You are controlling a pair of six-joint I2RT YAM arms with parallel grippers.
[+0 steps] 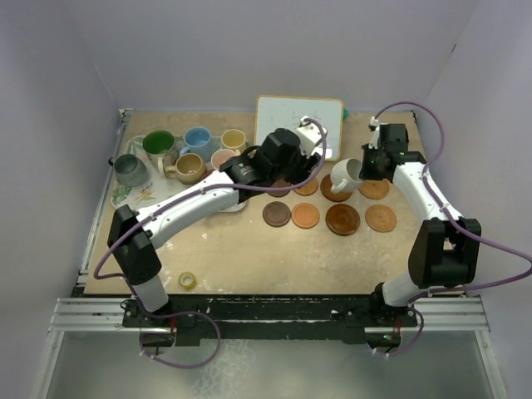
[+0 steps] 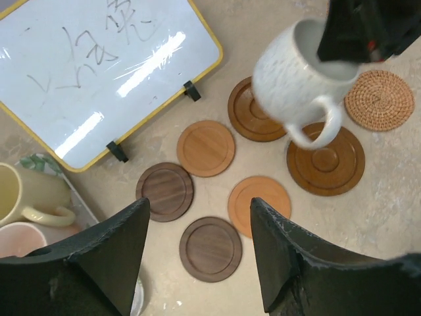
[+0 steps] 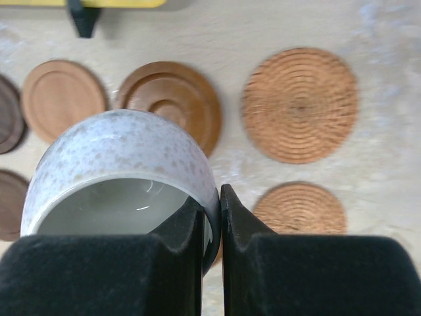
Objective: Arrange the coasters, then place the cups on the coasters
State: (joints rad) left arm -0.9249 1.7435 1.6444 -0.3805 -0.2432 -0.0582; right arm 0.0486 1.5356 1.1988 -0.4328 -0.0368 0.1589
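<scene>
**Left side.** A leaf-patterned tray lies at the far left of the worktop. Six mugs cluster on and about it: grey, green-lined, light blue, yellow, tan and pink. A yellow tape roll sits alone near the front edge.

**Centre.** The left end effector hangs over the coasters, fingers spread and nothing between them. Behind it stands a yellow-framed whiteboard. It carries handwritten marks, but the strokes are too faint and glare-washed to read.

**Coasters.** Eight coasters lie flat in two loose rows in front of the whiteboard:
- two are dark wood;
- two are lighter wood;
- two are larger ringed discs;
- two rattan ones lie at the right end.

One back-row coaster is partly hidden by the left arm.

**Right side.** The right end effector is clenched on the rim of the white mug, one finger inside and one outside. The mug is held tilted, handle downward, over the ringed discs.
</scene>
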